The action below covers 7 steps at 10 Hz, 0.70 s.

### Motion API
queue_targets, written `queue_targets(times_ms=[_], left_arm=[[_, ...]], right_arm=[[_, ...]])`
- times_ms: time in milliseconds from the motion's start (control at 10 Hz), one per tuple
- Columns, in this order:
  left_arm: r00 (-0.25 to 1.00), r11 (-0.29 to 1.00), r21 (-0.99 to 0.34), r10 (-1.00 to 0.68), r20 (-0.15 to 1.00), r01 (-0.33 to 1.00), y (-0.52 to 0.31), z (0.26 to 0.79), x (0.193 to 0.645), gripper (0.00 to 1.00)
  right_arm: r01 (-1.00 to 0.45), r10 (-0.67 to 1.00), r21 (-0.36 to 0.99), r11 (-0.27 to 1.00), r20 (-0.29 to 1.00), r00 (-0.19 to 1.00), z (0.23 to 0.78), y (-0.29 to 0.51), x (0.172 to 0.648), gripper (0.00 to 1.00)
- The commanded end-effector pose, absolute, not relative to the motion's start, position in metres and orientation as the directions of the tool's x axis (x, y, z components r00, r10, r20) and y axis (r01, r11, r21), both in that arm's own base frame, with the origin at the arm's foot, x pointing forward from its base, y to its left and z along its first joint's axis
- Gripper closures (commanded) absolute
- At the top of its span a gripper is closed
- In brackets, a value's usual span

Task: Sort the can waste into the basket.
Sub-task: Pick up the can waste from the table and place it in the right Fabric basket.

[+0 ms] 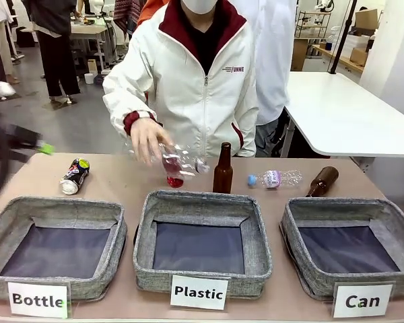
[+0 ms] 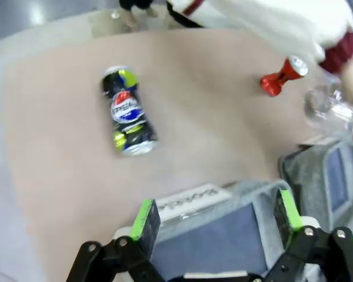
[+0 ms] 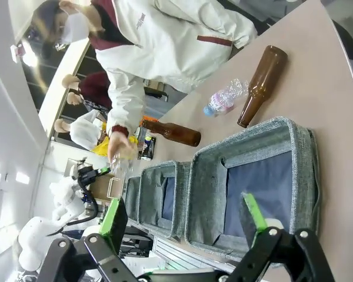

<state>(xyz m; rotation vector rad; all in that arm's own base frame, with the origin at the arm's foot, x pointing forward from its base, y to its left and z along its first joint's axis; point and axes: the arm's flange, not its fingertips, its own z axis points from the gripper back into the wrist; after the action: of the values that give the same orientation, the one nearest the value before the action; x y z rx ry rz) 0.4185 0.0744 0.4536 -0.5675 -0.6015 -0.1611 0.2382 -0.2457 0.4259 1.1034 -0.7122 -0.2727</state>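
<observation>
On the counter (image 1: 121, 185), at left, you see the dark can (image 1: 75, 175) lying on its side, the crushed red can (image 1: 174, 180) near the middle, both well apart from the Can basket (image 1: 350, 207) at right. Your left hand (image 2: 217, 214) and right hand (image 3: 182, 216) stand open, empty.

Ahead of left pincer (image 2: 216, 205), dark can (image 2: 128, 111) with blue, red and yellow print; off to one side, shiny red can (image 2: 282, 75), silver end. Green pads (image 2: 145, 220); just below, grey basket (image 2: 262, 188), dark bottom.

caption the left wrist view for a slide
Open left gripper over a grey fabric basket, a dark printed drink can lying on the tan table ahead, a crushed red can beyond.
</observation>
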Motion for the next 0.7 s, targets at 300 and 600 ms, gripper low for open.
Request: queue_targets(times_ms=[300, 600], left_arm=[[0.74, 0.661, -0.678, 0.271, 0.615, 0.322, 0.251, 0.424, 0.29, 0.0], [0.693, 0.654, -0.683, 0.327, 0.643, 0.325, 0.254, 0.425, 0.277, 0.0]], right_arm=[[-0.173, -0.531, 0.878, 0.447, 0.416, 0.738, 0.427, -0.248, 0.24, 0.0], [-0.173, -0.531, 0.878, 0.447, 0.416, 0.738, 0.427, -0.248, 0.24, 0.0]])
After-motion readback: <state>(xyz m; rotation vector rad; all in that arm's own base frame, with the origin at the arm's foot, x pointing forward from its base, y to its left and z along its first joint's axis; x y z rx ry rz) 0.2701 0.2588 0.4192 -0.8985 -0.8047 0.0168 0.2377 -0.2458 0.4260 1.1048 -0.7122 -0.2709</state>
